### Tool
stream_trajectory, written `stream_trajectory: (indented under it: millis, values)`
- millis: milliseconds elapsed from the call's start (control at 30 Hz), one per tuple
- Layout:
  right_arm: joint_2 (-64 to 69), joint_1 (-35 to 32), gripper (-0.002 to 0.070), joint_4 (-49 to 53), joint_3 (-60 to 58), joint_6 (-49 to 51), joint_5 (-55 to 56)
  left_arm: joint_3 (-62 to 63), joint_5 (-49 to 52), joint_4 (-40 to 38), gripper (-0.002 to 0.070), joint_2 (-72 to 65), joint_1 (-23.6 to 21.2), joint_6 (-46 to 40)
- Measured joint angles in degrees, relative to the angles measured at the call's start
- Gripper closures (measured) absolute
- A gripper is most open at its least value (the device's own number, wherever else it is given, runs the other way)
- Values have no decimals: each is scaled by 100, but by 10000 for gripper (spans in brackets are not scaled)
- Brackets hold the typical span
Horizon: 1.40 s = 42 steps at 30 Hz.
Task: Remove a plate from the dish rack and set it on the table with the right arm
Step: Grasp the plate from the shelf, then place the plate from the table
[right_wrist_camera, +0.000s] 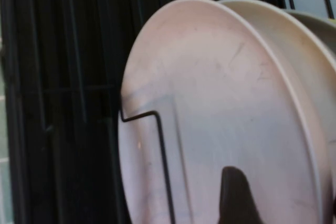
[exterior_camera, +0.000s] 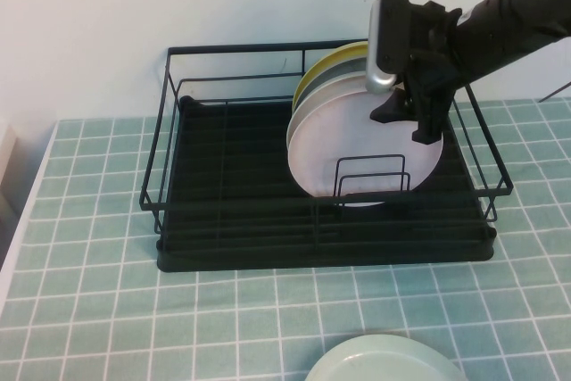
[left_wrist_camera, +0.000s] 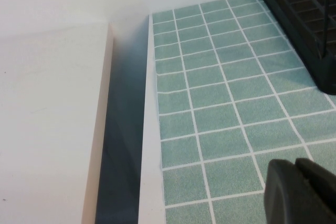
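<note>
The pale pink plate (exterior_camera: 357,144) stands upright at the front of a stack in the black wire dish rack (exterior_camera: 232,211), leaning on a wire divider. My right gripper (exterior_camera: 412,124) is at the plate's upper right rim. In the right wrist view the pink plate (right_wrist_camera: 210,103) fills the frame, and my right gripper (right_wrist_camera: 286,203) is open, with one dark finger (right_wrist_camera: 236,198) in front of the plate's face and the rim between the jaws. My left gripper (left_wrist_camera: 302,192) is shut and empty, well above the mint-green tiled table (left_wrist_camera: 220,103), beside the rack's corner (left_wrist_camera: 310,14).
A white-grey plate (exterior_camera: 335,86) and a yellowish plate (exterior_camera: 330,62) stand behind the pink one. A pale green plate (exterior_camera: 384,359) lies on the table (exterior_camera: 89,310) at the front edge. The table's left edge drops beside a white ledge (left_wrist_camera: 47,119).
</note>
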State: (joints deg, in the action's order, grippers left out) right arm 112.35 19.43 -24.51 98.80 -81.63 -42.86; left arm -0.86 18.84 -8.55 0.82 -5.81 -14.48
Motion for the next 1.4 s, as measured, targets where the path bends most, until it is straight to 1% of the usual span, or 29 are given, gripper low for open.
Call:
stream_trajectory:
  millis: [267, 333, 433, 467, 600, 700, 767, 867, 1000, 1100, 1233, 1400]
  values:
    - [239, 0, 316, 12, 61, 0, 220, 0, 0, 0, 678, 0, 0, 0]
    - [264, 7, 364, 12, 61, 0, 220, 0, 0, 0, 678, 0, 0, 0]
    - [264, 7, 529, 82, 86, 125, 156, 0, 0, 0, 678, 0, 0, 0]
    - [225, 7, 572, 191, 116, 226, 133, 0, 0, 0, 678, 0, 0, 0]
    - [-142, 24, 572, 901, 258, 883, -171, 0, 0, 0, 678, 0, 0, 0]
    - [-759, 36, 573, 1562, 291, 1584, -507, 0, 0, 0, 678, 0, 0, 0]
    - [-1213, 36, 573, 1828, 305, 2179, -771, 0, 0, 0, 678, 0, 0, 0]
    - [-1946, 36, 573, 1883, 305, 3078, -1364, 0, 0, 0, 678, 0, 0, 0]
    - [-2819, 36, 573, 1438, 234, 4232, -1935, 0, 0, -9, 678, 0, 0, 0]
    - [-3460, 36, 573, 917, -309, 5013, -2219, 0, 0, -9, 678, 0, 0, 0]
    - [-4158, 36, 573, 314, -1714, 5522, -2211, 0, 0, -9, 678, 0, 0, 0]
    - [-4898, 36, 573, -806, -4540, 5653, -1215, 0, 0, -9, 678, 0, 0, 0]
